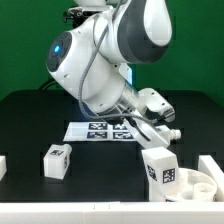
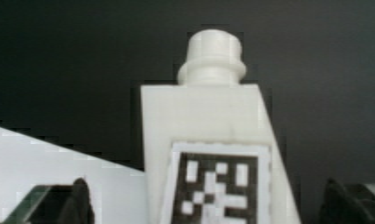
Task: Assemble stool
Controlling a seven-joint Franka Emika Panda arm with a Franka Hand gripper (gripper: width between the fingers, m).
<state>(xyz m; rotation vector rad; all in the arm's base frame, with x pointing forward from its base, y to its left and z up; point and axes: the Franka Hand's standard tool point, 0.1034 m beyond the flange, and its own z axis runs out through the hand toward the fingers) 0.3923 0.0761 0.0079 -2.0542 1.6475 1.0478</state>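
**Open jaws around a tagged stool leg**

In the exterior view the stool leg [image 1: 161,168] stands on the black table [image 1: 100,175] toward the exterior view's right, with a black-and-white tag on its facing side. The wrist view shows a different leg [image 2: 205,130] close up. It is a chunky white square body with its tag low on the near face and a rounded peg [image 2: 210,55] at the far end.

The round seat [image 1: 197,184] lies at about four o'clock from the leg in the exterior view. It is just beside the leg, and whether the two touch cannot be told.

The gripper [image 1: 165,138] is at twelve o'clock from the standing leg, beyond it and low over the table. In the wrist view its dark fingers [image 2: 59,205] sit on either side of the other leg with a clear gap on each side. The jaws are therefore spread and grasping nothing.

The marker board [image 1: 100,130] lies flat at about ten o'clock from the leg, under the bulk of the arm [image 1: 105,60]. A third leg [image 1: 56,160], also tagged, rests at nine o'clock, well apart, toward the exterior view's left. A pale surface [image 2: 42,160] fills one corner of the wrist view behind the leg, and what it belongs to cannot be told.
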